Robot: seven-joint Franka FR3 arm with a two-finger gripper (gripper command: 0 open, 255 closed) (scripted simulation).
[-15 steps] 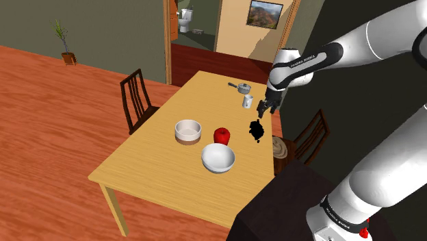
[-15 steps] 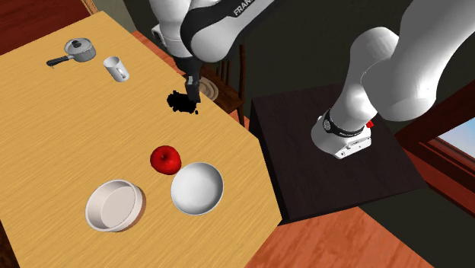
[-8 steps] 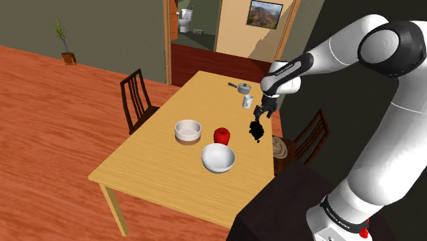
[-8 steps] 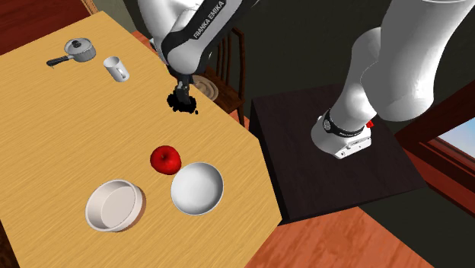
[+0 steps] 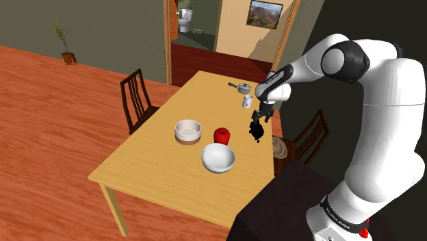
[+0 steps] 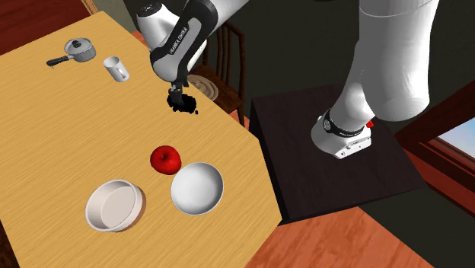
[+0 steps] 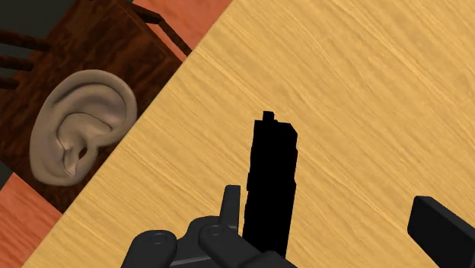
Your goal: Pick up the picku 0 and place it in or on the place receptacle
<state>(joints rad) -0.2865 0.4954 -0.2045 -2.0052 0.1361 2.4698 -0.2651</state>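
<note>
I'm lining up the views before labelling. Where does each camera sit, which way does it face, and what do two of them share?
Shoulder view: beside the stand, looking down over the table toward a doorway; the arm reaches in from its right.
Second exterior view: high above, looking steeply down on table and stand; the arm enters from the top.
Wrist view: on the hand, facing the black object between open fingers.
Both exterior views share apple, bowl and gripper.

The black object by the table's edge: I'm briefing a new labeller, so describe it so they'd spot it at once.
On the wooden table, follow the edge beside the robot's stand, past the red apple. Just under the tool lies a small black object, the table's only black thing among white and red neighbours.
</note>
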